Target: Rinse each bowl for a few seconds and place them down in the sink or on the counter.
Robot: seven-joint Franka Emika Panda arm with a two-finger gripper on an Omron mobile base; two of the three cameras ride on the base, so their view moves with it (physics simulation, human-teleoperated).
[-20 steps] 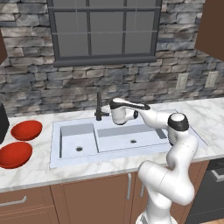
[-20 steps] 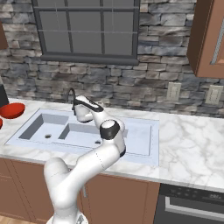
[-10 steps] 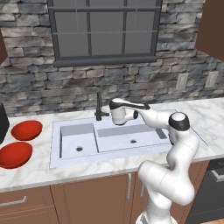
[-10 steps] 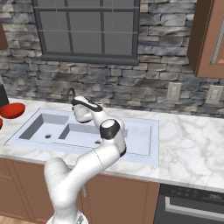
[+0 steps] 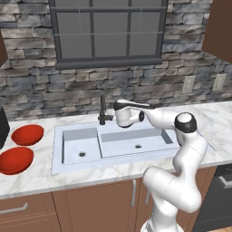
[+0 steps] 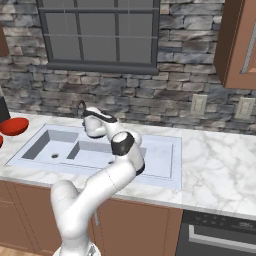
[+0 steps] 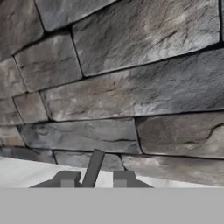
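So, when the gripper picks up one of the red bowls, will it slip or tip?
The red bowls look glossy, so a rim pinch may slip. They look shallow and wide, so one probably sits steady on the counter, yet may tilt when held by one edge.

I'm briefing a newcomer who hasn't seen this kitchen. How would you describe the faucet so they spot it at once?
Start at the pale sink in the white counter under the window. At its back edge, by the stone wall, stands the faucet, a thin dark post. It is the only slim upright thing there, unlike the low red bowls left of the sink.

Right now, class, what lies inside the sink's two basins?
Each basin of the sink shows a round drain. No bowls inside: both red bowls rest on the counter beside it.
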